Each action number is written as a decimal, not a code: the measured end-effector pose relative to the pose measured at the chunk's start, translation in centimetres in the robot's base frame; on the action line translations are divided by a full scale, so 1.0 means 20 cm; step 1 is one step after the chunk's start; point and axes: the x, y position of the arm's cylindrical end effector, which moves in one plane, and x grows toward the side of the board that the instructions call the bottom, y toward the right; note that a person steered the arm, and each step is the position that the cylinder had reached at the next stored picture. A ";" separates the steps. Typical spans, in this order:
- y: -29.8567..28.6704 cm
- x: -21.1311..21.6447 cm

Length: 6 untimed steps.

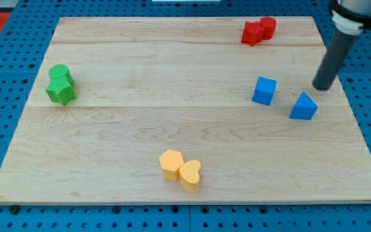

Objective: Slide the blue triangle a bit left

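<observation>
Rod comes in from the view's top right, leaning slightly, dark shaft with a pale collar near the frame's top edge. My tip (322, 87) sits on the board (172, 122) near its right edge, just above and to the right of the blue triangle (303, 107). Small gap between them, not touching.

No claw on this rig, just the bare rod, so nothing spread, pressed or pinching.

Blue triangle is in the right part of the board, roughly mid-height. Blue cube (264, 91) is near it on the left and slightly higher, apart from it.

Count, eight blocks total:
- Blue: 2, triangle plus cube.
- Red: 2, a red star-like block (252, 33) and a red cylinder (268, 27), touching, at the view's top right.
- Green: 2, a green cylinder (60, 75) above a green star-like block (61, 92), touching, at the view's left.
- Yellow/orange: 2, an orange hexagonal block (171, 164) and a yellow heart (190, 175), touching, near the bottom centre.

Board is pale wood on a blue pegboard surface (5, 116).
</observation>
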 end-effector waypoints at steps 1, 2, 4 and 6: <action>-0.23 0.23; -0.10 0.11; -0.35 0.21; -0.20 0.25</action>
